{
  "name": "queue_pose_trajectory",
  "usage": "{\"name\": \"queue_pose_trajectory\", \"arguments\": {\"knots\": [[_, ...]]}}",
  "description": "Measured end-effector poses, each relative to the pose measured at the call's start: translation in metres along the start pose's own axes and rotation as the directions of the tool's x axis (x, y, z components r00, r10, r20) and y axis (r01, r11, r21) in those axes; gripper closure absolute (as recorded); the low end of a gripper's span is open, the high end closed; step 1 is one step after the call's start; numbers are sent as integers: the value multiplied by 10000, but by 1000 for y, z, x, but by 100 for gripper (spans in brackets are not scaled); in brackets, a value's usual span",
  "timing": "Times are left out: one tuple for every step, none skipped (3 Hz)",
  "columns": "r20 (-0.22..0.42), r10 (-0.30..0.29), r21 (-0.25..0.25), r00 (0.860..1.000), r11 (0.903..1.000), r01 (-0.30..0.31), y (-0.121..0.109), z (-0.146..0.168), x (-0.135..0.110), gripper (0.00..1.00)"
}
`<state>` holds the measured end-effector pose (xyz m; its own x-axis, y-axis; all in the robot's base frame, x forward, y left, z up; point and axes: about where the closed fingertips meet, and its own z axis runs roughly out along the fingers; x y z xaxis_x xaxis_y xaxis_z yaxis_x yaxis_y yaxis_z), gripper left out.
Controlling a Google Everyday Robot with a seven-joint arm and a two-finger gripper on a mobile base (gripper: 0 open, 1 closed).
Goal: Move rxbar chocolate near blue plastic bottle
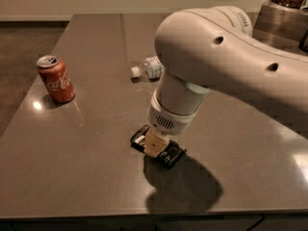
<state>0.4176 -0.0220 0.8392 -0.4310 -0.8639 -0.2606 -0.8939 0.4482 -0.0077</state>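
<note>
The rxbar chocolate [172, 155] is a flat black wrapper lying on the table some way back from its front edge. My gripper [155, 143] hangs straight down from the big white arm, right over the middle of the bar and hiding that part; both ends of the bar stick out. The blue plastic bottle [147, 70] lies on its side farther back, its white cap pointing left, with its right half hidden behind my arm. The bar and the bottle are well apart.
A red Coca-Cola can [56, 79] stands upright at the left of the grey table [82, 162]. A metal container [281, 18] stands at the back right corner. The table's front edge runs well below the bar.
</note>
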Motion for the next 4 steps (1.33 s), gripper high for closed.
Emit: {"name": "queue_pose_trajectory", "arguments": {"knots": [[61,87,228,9999,9997,-88,-13,-9,-5,84],[128,256,629,9996,9977,-264,-42,-24,-13,100],[123,406,1169,9991,9923,-418,-84,-43,-24,100],[18,425,1713,9991,9843,-421,-124,-56,-36,100]]}}
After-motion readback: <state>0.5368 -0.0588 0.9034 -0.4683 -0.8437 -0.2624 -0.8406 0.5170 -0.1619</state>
